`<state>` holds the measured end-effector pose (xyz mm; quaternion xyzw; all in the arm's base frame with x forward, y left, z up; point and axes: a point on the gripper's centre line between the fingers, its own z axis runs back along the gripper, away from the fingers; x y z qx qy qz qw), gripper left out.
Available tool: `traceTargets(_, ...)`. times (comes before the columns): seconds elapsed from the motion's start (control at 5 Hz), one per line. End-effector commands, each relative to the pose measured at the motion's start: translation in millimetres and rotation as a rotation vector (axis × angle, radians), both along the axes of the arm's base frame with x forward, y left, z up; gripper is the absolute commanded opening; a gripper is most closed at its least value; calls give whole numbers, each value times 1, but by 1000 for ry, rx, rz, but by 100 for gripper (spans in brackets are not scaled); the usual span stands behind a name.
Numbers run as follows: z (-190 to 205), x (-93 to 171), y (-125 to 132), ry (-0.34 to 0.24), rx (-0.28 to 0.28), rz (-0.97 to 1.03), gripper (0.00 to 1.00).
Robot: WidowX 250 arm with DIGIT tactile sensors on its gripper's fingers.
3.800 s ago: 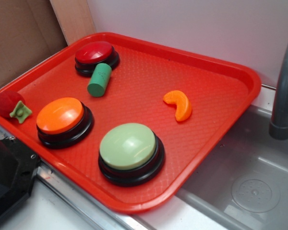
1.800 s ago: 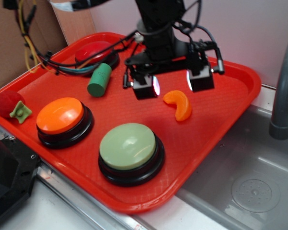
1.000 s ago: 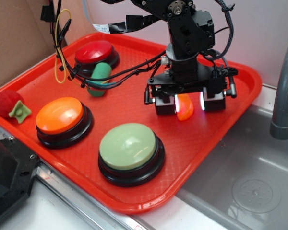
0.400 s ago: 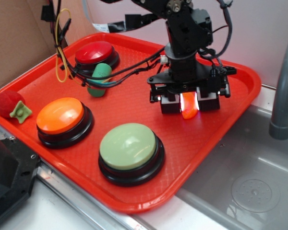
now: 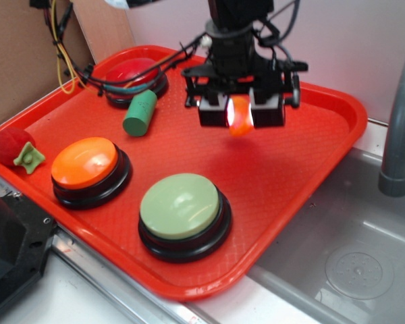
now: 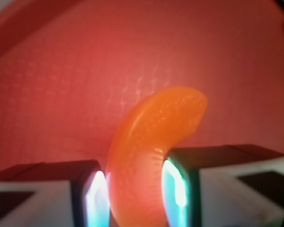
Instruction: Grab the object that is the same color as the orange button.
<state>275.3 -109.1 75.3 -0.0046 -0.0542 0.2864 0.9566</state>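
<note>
While clamped between the two pads of the gripper, hangs clear of the red tray, the orange crescent, with a faint shadow on the textured floor beneath. In the wrist view, shows the same orange crescent pinched at its lower half between the lit pads, with the curved upper end arching up and to the right, free of the jaws, and the gripper closed tight on both sides. Sits above the tray's middle-rear area, nearer the red button than the front edge.

On the tray, rests at the left front the orange button, well apart from the held piece. Stands just beside it to the right the pale green button. Lies tilted just in front of the red button a green cylinder. Sits at the tray's left rim a red ball with a green leaf. Drapes a bundle of cables from the arm across the red button. Shows a grey sink and faucet pipe to the right.
</note>
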Motion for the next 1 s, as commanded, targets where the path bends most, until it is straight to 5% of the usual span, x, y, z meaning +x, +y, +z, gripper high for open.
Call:
traceTargets(0.0, 95, 4, 45, -66, -3, -189, 0)
traceTargets(0.2, 128, 0, 75, -79, -62, -221, 0)
traceTargets(0.4, 154, -14, 99, -178, -54, -153, 0)
traceTargets(0.6, 166, -21, 109, -185, -96, -169, 0)
traceTargets(0.8, 164, -20, 106, -175, -27, -174, 0)
